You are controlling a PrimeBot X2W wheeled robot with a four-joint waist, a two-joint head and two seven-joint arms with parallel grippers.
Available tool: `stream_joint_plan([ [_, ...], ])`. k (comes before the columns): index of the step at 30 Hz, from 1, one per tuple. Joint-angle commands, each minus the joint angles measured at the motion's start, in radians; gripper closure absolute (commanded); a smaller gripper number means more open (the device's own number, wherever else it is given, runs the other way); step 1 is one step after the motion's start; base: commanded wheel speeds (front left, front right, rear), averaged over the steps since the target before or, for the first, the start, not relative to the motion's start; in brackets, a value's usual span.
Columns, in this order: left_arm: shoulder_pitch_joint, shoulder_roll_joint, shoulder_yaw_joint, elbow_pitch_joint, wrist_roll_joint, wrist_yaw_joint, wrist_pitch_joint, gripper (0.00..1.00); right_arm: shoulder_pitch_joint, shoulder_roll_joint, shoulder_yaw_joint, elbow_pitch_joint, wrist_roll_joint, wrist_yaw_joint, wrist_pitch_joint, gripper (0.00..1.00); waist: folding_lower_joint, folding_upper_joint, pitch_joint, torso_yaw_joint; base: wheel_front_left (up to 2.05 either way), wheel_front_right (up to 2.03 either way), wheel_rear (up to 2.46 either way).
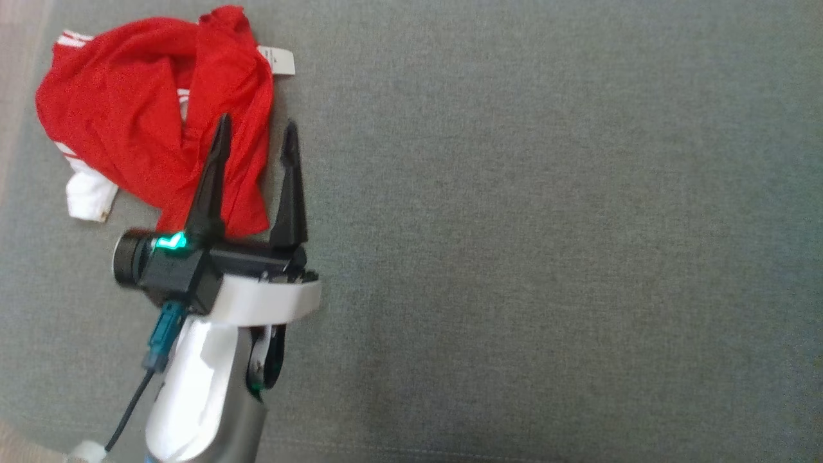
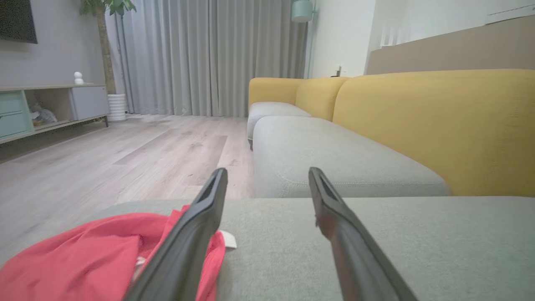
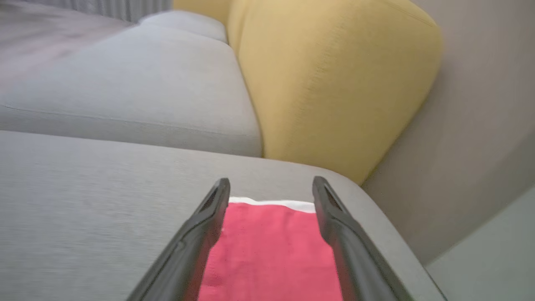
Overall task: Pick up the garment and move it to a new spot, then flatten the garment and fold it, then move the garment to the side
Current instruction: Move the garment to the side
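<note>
Soft, light red shirt (image 1: 148, 116) crumpled far left on grey cushion (image 1: 514, 257); likely best pinched at white hem. Left hand (image 1: 257, 122) and right hand (image 3: 271, 180) spread wide, empty.

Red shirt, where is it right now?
Head view, upper left: the red shirt lies bunched on the grey cushion, by the left gripper's fingers.

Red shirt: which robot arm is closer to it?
Left, probably. The left gripper hovers at the edge of the red shirt, one finger over the cloth, one over bare cushion. The right gripper has red cloth between its open fingers, but its distance is unclear.
</note>
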Motion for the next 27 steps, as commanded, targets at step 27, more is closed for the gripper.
stream_joint_plan([
  [27, 0.206, 0.045, 0.127, 0.130, 0.080, -0.038, -0.005, 0.00, 0.338, 0.344, 0.486, -0.304, 0.215, -0.001, -0.133, 0.00, 0.0001, 0.0000, -0.259, -0.029, 0.00, 0.00, 0.00],
])
